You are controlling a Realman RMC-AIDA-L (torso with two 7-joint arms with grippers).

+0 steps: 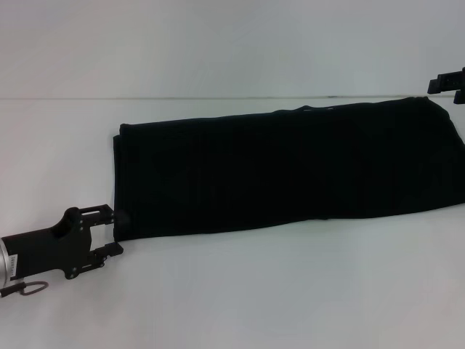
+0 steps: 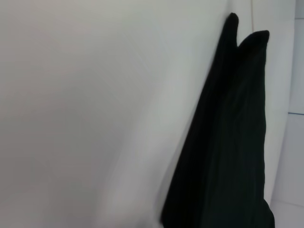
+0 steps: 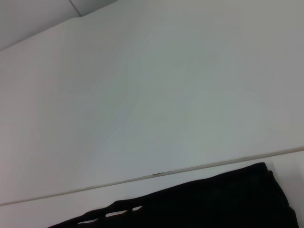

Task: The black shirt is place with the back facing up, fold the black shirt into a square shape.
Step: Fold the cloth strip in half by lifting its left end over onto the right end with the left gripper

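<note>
Head view shows the black shirt folded into a long band on the tabletop, the left pincer spread wide at its near-left corner, probably to grasp it for the next fold, while the right pincer waits by the far-right corner, partly open.

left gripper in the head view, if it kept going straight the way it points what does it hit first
Most likely the near left corner of the long folded black cloth shirt. The black left gripper points right along the white table, fingers spread, right at that corner. Whether it touches already is unclear.
</note>
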